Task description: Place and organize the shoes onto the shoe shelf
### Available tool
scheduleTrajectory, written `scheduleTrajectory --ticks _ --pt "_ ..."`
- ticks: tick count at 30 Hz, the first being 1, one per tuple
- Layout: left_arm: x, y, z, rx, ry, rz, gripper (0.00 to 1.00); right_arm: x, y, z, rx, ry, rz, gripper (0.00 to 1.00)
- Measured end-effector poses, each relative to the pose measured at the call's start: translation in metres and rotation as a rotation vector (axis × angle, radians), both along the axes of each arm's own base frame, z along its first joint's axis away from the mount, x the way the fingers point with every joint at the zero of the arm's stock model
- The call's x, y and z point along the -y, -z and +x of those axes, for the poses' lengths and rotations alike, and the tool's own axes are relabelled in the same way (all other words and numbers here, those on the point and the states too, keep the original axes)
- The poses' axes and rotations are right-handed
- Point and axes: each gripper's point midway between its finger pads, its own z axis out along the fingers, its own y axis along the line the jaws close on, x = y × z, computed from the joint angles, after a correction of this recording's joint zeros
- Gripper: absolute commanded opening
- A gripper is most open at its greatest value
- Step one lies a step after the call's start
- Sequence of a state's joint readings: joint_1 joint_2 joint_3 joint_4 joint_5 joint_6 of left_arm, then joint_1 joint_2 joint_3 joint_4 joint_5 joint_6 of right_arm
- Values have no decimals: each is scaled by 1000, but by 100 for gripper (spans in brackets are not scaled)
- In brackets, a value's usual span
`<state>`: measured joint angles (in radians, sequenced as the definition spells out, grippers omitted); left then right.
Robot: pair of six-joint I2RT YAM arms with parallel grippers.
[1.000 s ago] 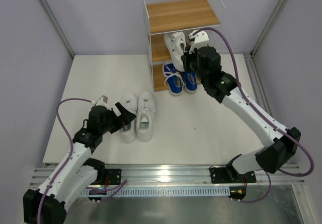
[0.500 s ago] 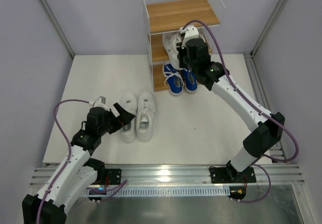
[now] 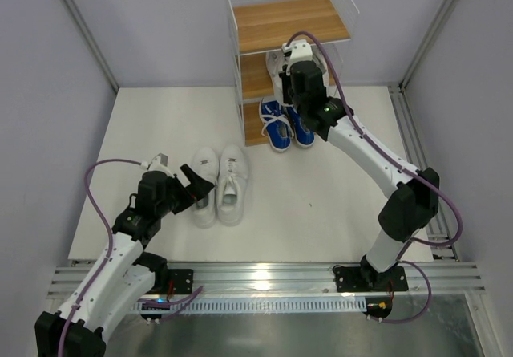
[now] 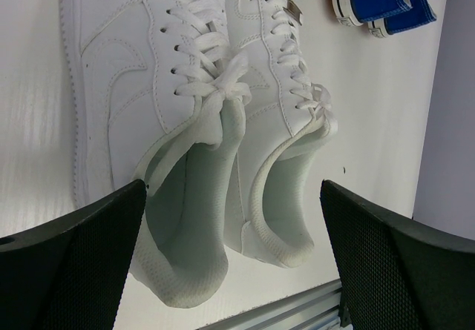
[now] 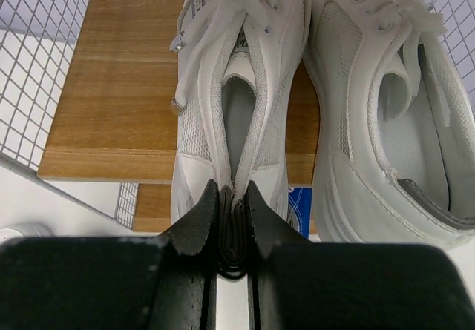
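Now right end effector (image 5: 232, 226) pinches white sneaker (image 5: 237, 85) heel at board (image 5: 119, 115) edge; left end effector (image 4: 231, 189) gaping, empty.

Bright, even light from overhead fills all three views; the pale white worktop (image 3: 321, 188) carries only soft, faint shadows beside the white leather sneakers (image 3: 218, 184); a glare patch lies on the silver metal rail (image 3: 264, 283); focus is sharp throughout.
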<state>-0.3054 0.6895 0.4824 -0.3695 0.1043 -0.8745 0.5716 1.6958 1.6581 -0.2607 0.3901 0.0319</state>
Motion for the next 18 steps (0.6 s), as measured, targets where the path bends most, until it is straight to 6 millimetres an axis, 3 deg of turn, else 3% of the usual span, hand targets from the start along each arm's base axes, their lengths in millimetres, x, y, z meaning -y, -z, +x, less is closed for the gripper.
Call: scheduleTrajectory --ticks 7,8,10,11,12,15,18 --pt "0 0 0 -1 -1 1 100 -2 -1 11 20 9 10 6" --pt "0 0 0 -1 -1 1 100 -3 -2 12 23 7 13 25" --pt "0 0 0 -1 -1 1 100 -4 -4 14 32 6 24 35" --pt "0 0 0 -1 -1 1 100 -4 -7 15 41 6 31 48" --pt "0 0 0 -1 -2 2 100 -5 -10 16 53 6 43 54" --pt "-1 0 0 -1 -3 3 100 -7 -24 15 96 -5 77 66" --pt "0 1 0 -3 -3 3 100 -3 -38 5 130 -19 100 67"
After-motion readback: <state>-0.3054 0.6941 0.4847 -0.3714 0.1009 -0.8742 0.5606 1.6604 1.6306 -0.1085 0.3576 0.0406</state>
